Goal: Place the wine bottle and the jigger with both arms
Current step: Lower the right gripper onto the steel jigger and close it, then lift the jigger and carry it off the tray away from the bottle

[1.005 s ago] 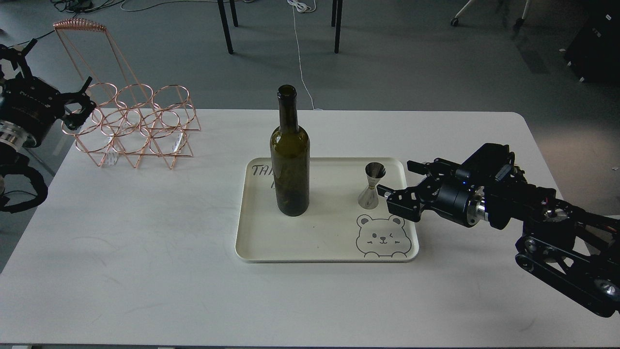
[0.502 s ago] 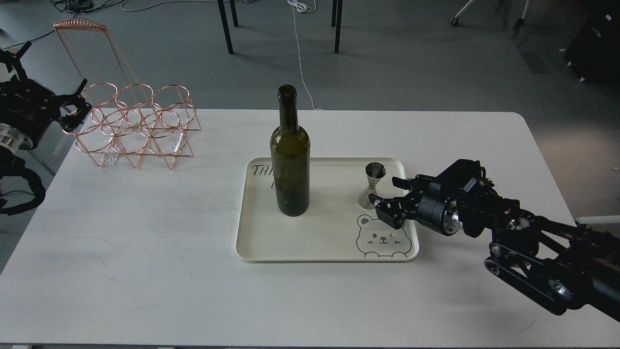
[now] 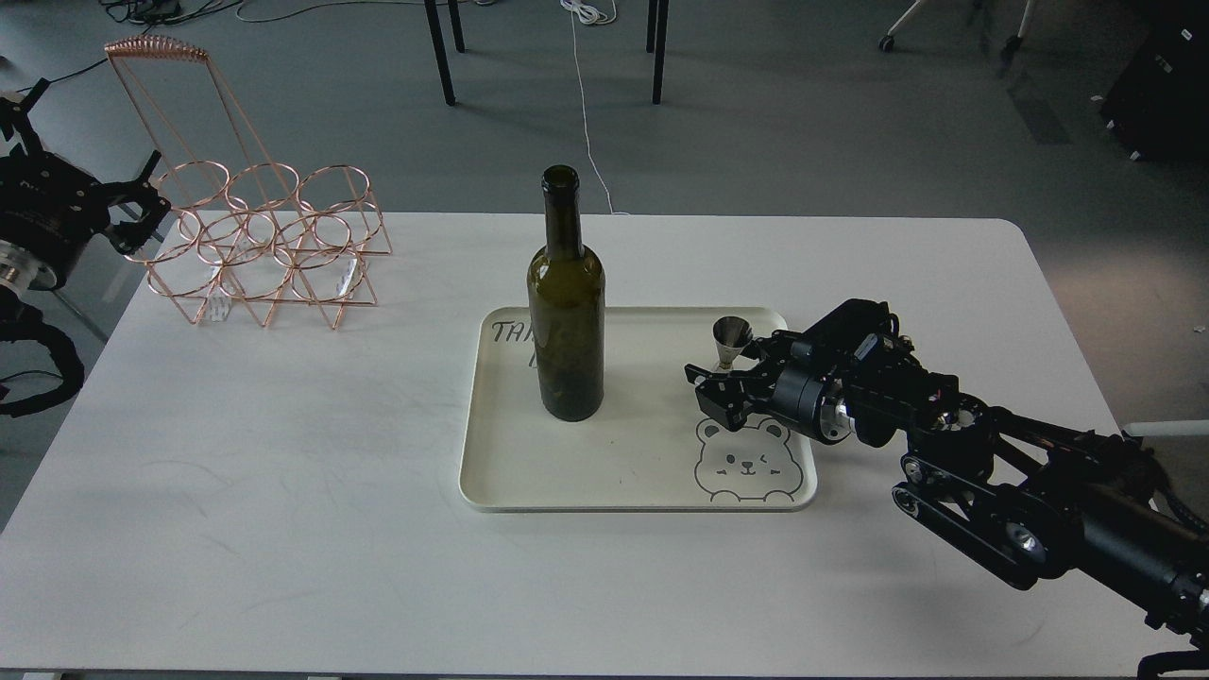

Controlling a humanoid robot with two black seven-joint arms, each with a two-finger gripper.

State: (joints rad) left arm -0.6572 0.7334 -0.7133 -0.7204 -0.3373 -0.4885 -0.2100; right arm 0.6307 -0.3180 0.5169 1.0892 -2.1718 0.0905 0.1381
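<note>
Right pincer [image 3: 725,378] is spread around the small shiny steel hourglass jigger [image 3: 730,343] on the cream tray [image 3: 491,472] – close squarely on its waist, gently. Left pincer [image 3: 132,210] – wide open and empty.

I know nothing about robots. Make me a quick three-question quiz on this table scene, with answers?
1. True or false: the wine bottle stands upright on the tray.
2. Which gripper is at the jigger: A) left gripper B) right gripper?
3. Fill in: the copper wire rack stands at the table's far ____ corner.

Key: 1 true; 2 B; 3 left.
</note>
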